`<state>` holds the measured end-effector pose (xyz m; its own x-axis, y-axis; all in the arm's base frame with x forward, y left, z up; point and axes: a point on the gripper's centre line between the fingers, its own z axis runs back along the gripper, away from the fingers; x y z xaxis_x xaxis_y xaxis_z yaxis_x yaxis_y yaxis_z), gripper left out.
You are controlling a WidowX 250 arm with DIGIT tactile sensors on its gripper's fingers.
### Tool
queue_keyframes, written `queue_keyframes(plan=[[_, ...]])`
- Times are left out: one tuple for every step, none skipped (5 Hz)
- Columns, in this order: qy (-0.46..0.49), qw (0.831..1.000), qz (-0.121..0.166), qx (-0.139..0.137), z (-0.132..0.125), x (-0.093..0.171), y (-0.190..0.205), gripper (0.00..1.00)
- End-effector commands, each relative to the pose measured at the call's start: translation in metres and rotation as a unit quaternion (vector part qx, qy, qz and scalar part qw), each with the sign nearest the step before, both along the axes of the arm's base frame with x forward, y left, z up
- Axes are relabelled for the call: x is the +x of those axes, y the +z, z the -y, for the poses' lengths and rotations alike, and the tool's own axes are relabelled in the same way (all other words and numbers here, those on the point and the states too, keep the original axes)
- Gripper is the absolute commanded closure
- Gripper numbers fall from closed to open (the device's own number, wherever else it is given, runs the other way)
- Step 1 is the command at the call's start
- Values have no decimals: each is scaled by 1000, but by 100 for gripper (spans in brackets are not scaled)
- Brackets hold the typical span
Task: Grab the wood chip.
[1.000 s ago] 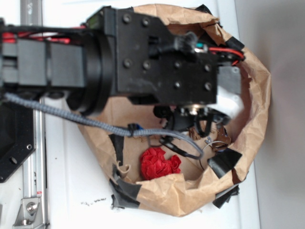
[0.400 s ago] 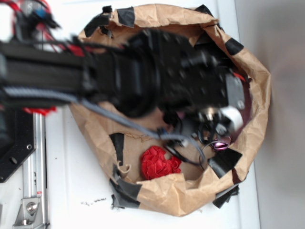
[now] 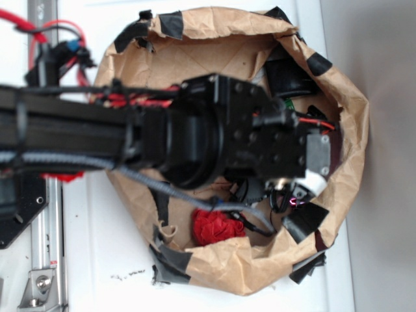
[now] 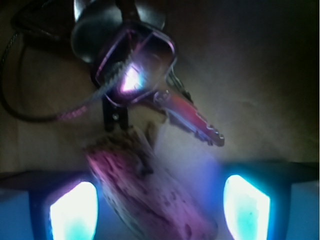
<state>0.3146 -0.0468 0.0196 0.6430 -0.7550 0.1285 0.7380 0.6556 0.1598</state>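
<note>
Brown paper forms a taped bag (image 3: 338,97) on the white worktop (image 3: 84,247); from outside, the black arm (image 3: 214,140) covers most of its inside, leaving a red crumpled thing (image 3: 214,226) visible. Only the wrist view shows the wood chip (image 4: 150,195), lying between the spread jaws of the gripper (image 4: 160,205), grain blurred under violet glare. Beyond it lie a key (image 4: 192,117) and a wire ring (image 4: 132,67). Whether either fingertip touches the chip cannot be told.

Brown paper bag (image 3: 247,260) showing black tape patches; crumpled item (image 3: 214,227) showing red; wood chip (image 4: 150,200) appearing pinkish-brown, dark-speckled; key (image 4: 192,120) glinting metallic purple.
</note>
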Motion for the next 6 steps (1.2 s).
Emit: queue_keyframes(plan=[[35, 999, -15, -2, 18, -5, -8, 100], [48, 999, -21, -6, 15, -4, -12, 100], [63, 998, -21, -18, 9, -5, -12, 100], [113, 993, -27, -6, -7, -2, -9, 100], [235, 972, 14, -28, -39, -9, 37, 100], [344, 933, 31, -99, -58, -29, 82, 100]])
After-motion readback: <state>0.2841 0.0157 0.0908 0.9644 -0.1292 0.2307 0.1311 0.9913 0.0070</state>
